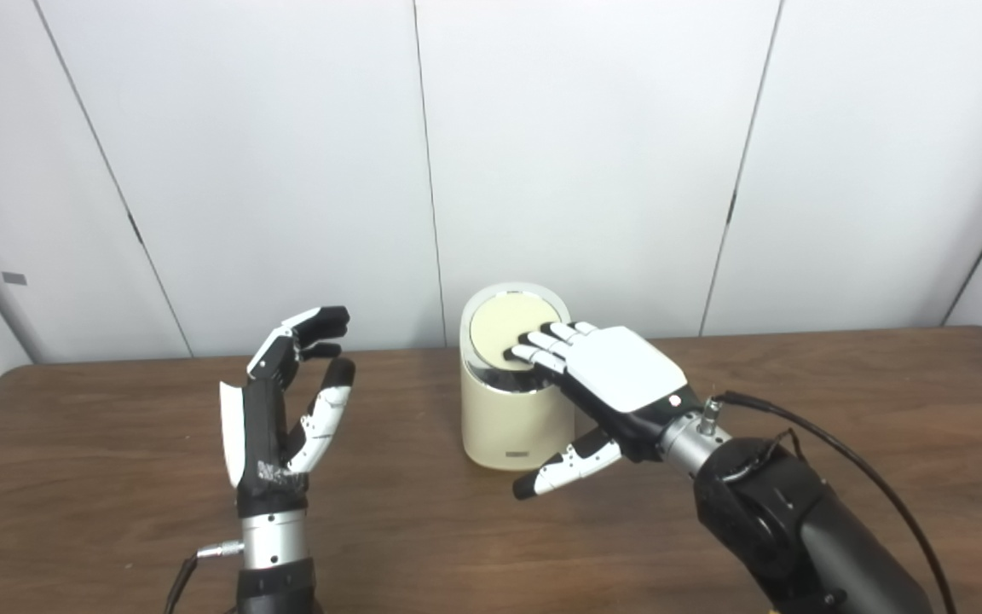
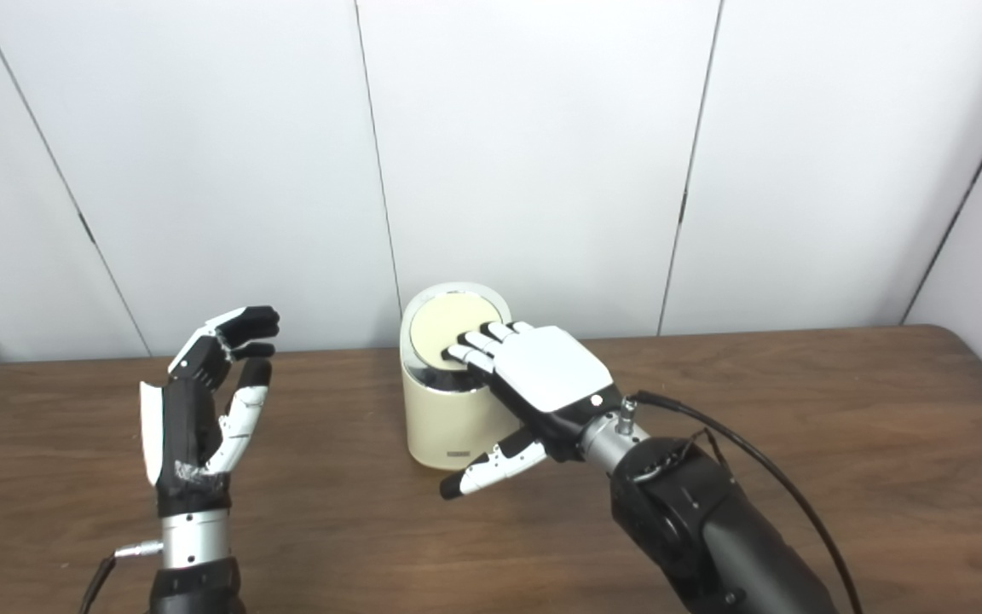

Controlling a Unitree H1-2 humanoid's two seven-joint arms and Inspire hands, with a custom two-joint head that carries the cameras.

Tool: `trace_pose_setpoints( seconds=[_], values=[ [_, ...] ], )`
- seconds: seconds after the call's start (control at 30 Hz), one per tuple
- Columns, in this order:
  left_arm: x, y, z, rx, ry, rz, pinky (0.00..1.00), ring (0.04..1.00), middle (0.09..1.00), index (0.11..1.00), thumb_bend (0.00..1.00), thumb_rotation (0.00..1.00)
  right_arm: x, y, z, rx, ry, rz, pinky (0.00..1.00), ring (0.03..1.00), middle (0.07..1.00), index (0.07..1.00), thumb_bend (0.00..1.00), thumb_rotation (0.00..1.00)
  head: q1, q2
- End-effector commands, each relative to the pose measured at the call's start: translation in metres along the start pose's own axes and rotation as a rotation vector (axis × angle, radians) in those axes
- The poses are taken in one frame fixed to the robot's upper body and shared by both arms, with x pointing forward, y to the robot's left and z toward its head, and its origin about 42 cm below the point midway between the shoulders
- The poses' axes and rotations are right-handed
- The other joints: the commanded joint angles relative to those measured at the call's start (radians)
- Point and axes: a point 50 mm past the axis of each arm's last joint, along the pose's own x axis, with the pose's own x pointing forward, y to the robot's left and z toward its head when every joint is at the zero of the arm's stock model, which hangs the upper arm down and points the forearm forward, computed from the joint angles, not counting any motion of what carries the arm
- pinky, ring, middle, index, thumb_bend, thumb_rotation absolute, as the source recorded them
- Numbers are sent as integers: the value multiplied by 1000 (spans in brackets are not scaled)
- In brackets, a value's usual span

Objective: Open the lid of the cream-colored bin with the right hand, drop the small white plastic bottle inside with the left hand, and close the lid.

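The left hand point(image 1: 286, 409) stands upright over the wooden table point(image 1: 73, 477), palm turned toward the middle, its fingers loosely curled and apart with nothing between them. To its right, well apart from it, the cream-colored bin point(image 1: 508, 418) stands upright on the table with its lid point(image 1: 504, 328) down. The right hand point(image 1: 610, 375) lies flat, palm down, its fingertips point(image 1: 525, 345) resting on the near right part of the lid, thumb hanging free in front of the bin's wall, grasping nothing.
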Motion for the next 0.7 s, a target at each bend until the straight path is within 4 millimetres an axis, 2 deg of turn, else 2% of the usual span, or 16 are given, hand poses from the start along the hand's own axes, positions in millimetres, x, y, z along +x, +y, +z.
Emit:
trace_pose_setpoints(
  seconds=[0.0,0.67],
  values=[
    [18,-4,14,-19,-89,10,610,682,694,682,669,727,0,15,-8,18,28,91,906,945,925,900,990,835,-1,1],
    [17,-4,15,-17,-91,8,610,683,696,682,661,728,1,17,-7,5,23,115,870,925,892,878,999,826,0,2]
  ],
)
